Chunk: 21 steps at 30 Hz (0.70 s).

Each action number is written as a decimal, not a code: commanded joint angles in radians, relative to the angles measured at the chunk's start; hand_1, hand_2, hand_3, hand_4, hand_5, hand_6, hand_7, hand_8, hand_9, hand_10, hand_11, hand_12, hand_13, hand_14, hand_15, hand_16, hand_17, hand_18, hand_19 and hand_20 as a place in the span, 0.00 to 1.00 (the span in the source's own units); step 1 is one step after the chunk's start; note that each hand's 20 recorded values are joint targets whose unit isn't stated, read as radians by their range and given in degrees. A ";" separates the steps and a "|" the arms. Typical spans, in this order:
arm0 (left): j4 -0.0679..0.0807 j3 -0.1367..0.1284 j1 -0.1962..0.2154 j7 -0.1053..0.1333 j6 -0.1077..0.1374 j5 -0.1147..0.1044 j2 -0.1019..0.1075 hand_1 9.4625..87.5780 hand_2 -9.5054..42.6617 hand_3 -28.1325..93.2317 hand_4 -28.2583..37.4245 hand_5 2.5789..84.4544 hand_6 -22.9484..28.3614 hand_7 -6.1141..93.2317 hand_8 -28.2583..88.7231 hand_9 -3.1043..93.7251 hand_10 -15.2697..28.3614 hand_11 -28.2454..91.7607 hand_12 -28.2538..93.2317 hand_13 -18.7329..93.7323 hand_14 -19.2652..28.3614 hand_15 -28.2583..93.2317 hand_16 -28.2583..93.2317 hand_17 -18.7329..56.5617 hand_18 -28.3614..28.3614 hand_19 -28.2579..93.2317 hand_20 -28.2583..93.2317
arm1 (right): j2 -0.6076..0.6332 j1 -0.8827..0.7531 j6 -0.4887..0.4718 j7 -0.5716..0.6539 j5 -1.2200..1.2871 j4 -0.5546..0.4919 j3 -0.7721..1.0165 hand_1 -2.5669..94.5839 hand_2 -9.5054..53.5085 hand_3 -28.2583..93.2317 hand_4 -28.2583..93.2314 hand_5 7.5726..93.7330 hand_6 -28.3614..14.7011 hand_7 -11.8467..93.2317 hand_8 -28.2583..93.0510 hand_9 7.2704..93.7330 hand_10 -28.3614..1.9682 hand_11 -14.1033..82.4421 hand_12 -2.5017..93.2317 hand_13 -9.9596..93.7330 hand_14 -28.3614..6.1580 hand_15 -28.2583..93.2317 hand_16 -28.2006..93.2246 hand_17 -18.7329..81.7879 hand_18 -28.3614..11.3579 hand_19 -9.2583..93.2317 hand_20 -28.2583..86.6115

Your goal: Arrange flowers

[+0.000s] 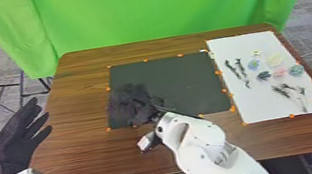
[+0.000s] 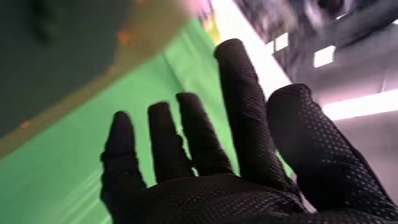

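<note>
Black glove fabric covers the robot's left hand (image 1: 8, 151), fingers straight and parted, at the left edge of a brown wooden table (image 1: 87, 159). To that hand's right, the robot's right hand (image 1: 130, 105) is at the left part of a dark mat (image 1: 182, 78), its fingers extended wide and holding nothing. Well apart from the right hand, on its right, a white sheet (image 1: 264, 110) carries the flowers. Dried stems (image 1: 290, 91) lie nearest; just beyond them are pink (image 1: 279, 73), green (image 1: 295, 70) and dark green (image 1: 264, 76) blooms, with blue (image 1: 253, 65) and yellow (image 1: 274, 59) ones farther off. Dark twigs (image 1: 243, 72) lie between the blooms and the hand. Beyond both hands, past the table, hangs a bright green cloth (image 1: 158, 8).
</note>
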 commanded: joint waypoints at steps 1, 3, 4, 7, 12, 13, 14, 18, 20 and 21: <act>-0.007 -0.005 0.013 0.002 0.009 0.004 -0.012 0.17 0.05 0.81 0.00 0.25 0.46 0.23 0.17 0.21 0.54 0.32 0.40 0.28 0.64 0.36 0.30 0.11 0.81 0.50 0.32 | 0.032 -0.014 0.054 0.009 -0.091 0.034 -0.035 0.05 0.72 0.98 0.20 0.60 0.63 0.26 0.14 0.21 0.54 0.21 0.31 0.19 0.50 0.31 0.59 0.05 0.22 0.58 0.59; -0.007 -0.006 0.014 0.001 0.008 0.003 -0.013 0.17 0.05 0.81 0.00 0.25 0.47 0.23 0.17 0.21 0.54 0.32 0.40 0.28 0.64 0.36 0.30 0.11 0.81 0.50 0.32 | 0.039 -0.009 0.047 0.007 -0.108 0.039 -0.041 0.04 0.73 0.98 0.20 0.60 0.62 0.25 0.14 0.20 0.55 0.20 0.31 0.19 0.51 0.27 0.62 0.04 0.23 0.57 0.58; -0.008 -0.006 0.016 0.002 0.008 0.004 -0.015 0.17 0.05 0.81 0.00 0.25 0.47 0.23 0.17 0.21 0.54 0.32 0.40 0.28 0.64 0.36 0.30 0.11 0.81 0.50 0.32 | 0.040 -0.009 0.039 0.006 -0.103 0.039 -0.040 0.04 0.73 0.97 0.20 0.59 0.61 0.25 0.14 0.20 0.56 0.19 0.32 0.19 0.51 0.25 0.64 0.03 0.23 0.57 0.57; -0.008 -0.003 0.018 0.006 0.012 0.005 -0.015 0.17 0.05 0.81 0.00 0.25 0.47 0.23 0.17 0.21 0.54 0.32 0.40 0.28 0.64 0.36 0.30 0.11 0.81 0.50 0.32 | 0.050 -0.007 0.045 0.005 -0.107 0.040 -0.048 0.03 0.74 0.97 0.20 0.59 0.59 0.24 0.14 0.19 0.59 0.18 0.32 0.19 0.51 0.23 0.65 0.03 0.24 0.56 0.57; -0.006 -0.003 0.017 0.005 0.015 0.002 -0.014 0.17 0.05 0.81 0.00 0.25 0.47 0.23 0.17 0.21 0.54 0.32 0.40 0.28 0.64 0.36 0.30 0.11 0.81 0.50 0.32 | 0.063 0.002 0.023 0.004 -0.114 0.044 -0.063 0.03 0.74 0.97 0.20 0.59 0.59 0.24 0.14 0.19 0.60 0.18 0.32 0.19 0.51 0.21 0.66 0.02 0.24 0.56 0.56; -0.007 -0.005 0.016 0.000 0.011 0.006 -0.019 0.17 0.05 0.81 0.00 0.25 0.47 0.23 0.17 0.21 0.54 0.32 0.40 0.28 0.64 0.36 0.30 0.11 0.81 0.50 0.32 | 0.063 0.002 0.017 0.002 -0.119 0.046 -0.064 0.03 0.75 0.97 0.21 0.59 0.58 0.24 0.14 0.19 0.61 0.18 0.32 0.19 0.51 0.21 0.67 0.02 0.24 0.56 0.56; -0.007 -0.005 0.017 0.001 0.011 0.007 -0.018 0.17 0.05 0.81 0.00 0.25 0.47 0.23 0.17 0.21 0.54 0.32 0.40 0.28 0.64 0.36 0.30 0.11 0.81 0.50 0.32 | 0.063 0.003 0.017 -0.001 -0.128 0.049 -0.065 0.03 0.75 0.97 0.21 0.59 0.58 0.24 0.14 0.19 0.61 0.17 0.33 0.19 0.51 0.20 0.68 0.02 0.24 0.56 0.56; -0.007 -0.005 0.019 0.001 0.011 0.007 -0.020 0.17 0.05 0.81 0.00 0.25 0.47 0.23 0.17 0.21 0.54 0.32 0.40 0.28 0.64 0.36 0.30 0.11 0.81 0.50 0.32 | 0.077 0.011 0.013 -0.001 -0.157 0.059 -0.076 0.03 0.75 0.96 0.21 0.59 0.58 0.24 0.14 0.18 0.62 0.17 0.33 0.19 0.51 0.19 0.68 0.02 0.25 0.56 0.56; -0.006 -0.005 0.019 0.002 0.012 0.006 -0.020 0.17 0.05 0.81 0.00 0.25 0.47 0.23 0.17 0.21 0.54 0.32 0.40 0.28 0.64 0.36 0.30 0.11 0.81 0.50 0.32 | 0.081 0.012 0.018 0.000 -0.168 0.065 -0.079 0.02 0.75 0.96 0.21 0.59 0.58 0.24 0.14 0.18 0.62 0.17 0.33 0.19 0.51 0.19 0.68 0.02 0.25 0.56 0.55; -0.006 -0.005 0.019 0.001 0.011 0.007 -0.020 0.17 0.05 0.81 0.00 0.25 0.46 0.23 0.17 0.21 0.54 0.32 0.40 0.28 0.64 0.36 0.30 0.11 0.81 0.50 0.32 | 0.081 0.014 0.015 0.003 -0.166 0.068 -0.079 0.02 0.75 0.96 0.21 0.59 0.57 0.24 0.14 0.18 0.62 0.17 0.33 0.19 0.51 0.19 0.68 0.02 0.25 0.56 0.55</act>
